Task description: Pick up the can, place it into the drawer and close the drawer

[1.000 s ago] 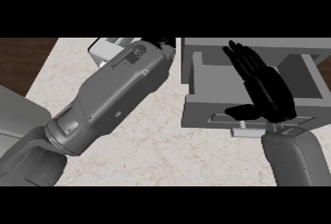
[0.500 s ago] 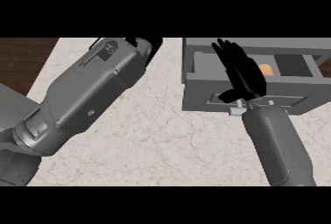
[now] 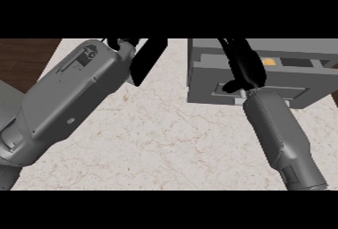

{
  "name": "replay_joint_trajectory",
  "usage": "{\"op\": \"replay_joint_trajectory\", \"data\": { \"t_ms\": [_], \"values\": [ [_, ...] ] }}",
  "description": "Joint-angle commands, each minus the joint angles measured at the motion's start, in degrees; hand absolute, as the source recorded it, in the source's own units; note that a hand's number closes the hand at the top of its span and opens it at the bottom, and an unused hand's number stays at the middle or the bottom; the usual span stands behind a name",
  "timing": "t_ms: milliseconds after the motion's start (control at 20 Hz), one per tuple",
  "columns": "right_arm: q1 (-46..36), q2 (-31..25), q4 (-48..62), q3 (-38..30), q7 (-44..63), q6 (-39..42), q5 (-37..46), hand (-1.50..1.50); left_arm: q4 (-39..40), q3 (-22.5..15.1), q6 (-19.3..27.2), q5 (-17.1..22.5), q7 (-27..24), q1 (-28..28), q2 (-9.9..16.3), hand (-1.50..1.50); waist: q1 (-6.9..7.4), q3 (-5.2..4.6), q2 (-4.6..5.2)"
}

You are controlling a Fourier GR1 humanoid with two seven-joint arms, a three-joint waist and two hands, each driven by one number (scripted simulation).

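Observation:
The grey drawer stands at the counter's far right, open only by a narrow gap. Inside that gap a small patch of the orange can shows; the rest of it is hidden. My right hand lies over the drawer's front with straight fingers pointing away from me, open and holding nothing, its thumb by the front panel. My left hand is at the top middle, above the counter and left of the drawer, its fingers relaxed and empty.
The pale marble counter fills the middle of the view. My bulky left forearm covers its left side. Dark wooden floor shows beyond the counter's left edge.
The drawer's opening has shrunk from wide to a narrow gap. My right hand has moved away from me along with the drawer's front. The left forearm has swung a little to the left.

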Motion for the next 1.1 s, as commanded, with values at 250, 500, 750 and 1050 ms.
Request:
{"op": "replay_joint_trajectory", "data": {
  "t_ms": [250,500,750,1050],
  "values": [
    [-5.88,1.09,15.77,-4.22,0.55,-13.00,1.26,-1.50,-7.05,-0.14,0.78,-1.69,4.47,2.56,4.32,-1.50,1.33,0.86,1.22],
    [-14.05,-2.27,21.74,-6.18,-0.06,-12.86,1.52,-1.50,-7.69,0.78,0.86,-3.07,3.55,4.52,4.52,-1.50,1.14,0.84,1.52],
    [-16.50,-2.98,25.74,-7.42,0.24,-17.31,1.81,-1.50,-11.56,-0.28,2.50,-4.07,6.31,3.33,4.54,-1.50,2.38,0.91,1.92],
    [-20.49,-4.59,28.63,-7.94,2.16,-17.48,2.57,-1.50,-14.72,0.19,2.61,-4.58,7.94,4.77,6.47,-1.50,3.16,0.89,1.91]
  ]
}}
